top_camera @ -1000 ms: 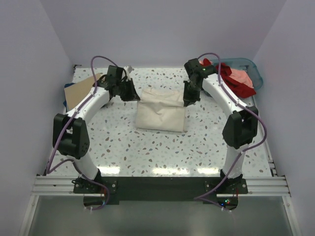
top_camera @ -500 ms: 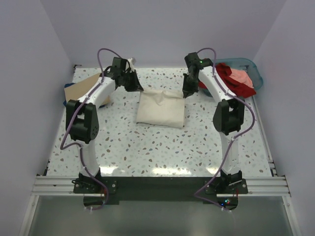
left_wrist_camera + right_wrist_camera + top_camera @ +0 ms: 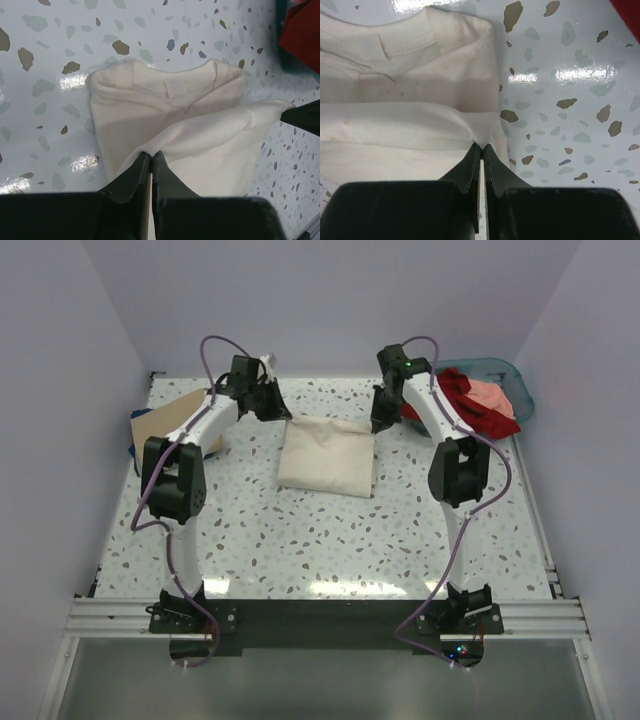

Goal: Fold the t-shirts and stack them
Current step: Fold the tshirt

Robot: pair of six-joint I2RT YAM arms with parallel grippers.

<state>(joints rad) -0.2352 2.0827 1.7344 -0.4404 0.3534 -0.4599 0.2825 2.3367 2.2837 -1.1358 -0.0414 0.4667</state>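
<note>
A cream t-shirt (image 3: 328, 457) lies folded in a rectangle at the middle back of the table. My left gripper (image 3: 283, 412) is shut on its far left corner; the left wrist view shows the jaws (image 3: 151, 155) pinching a fold of the cream cloth (image 3: 200, 125). My right gripper (image 3: 378, 424) is shut on the far right corner; the right wrist view shows the jaws (image 3: 481, 147) pinching the cloth (image 3: 410, 100) beside the collar. A red t-shirt (image 3: 462, 392) and a salmon-pink one (image 3: 492, 398) lie in the basket. A tan shirt (image 3: 172, 420) lies on a dark blue one (image 3: 134, 435) at the left.
A teal plastic basket (image 3: 515, 380) stands at the back right corner. The white walls close in the table at the back and both sides. The speckled tabletop (image 3: 330, 540) shows in front of the cream shirt.
Both grippers have moved toward the back of the table, drawing the cream shirt's folded edge back with them. The shirt now lies flatter and more squared.
</note>
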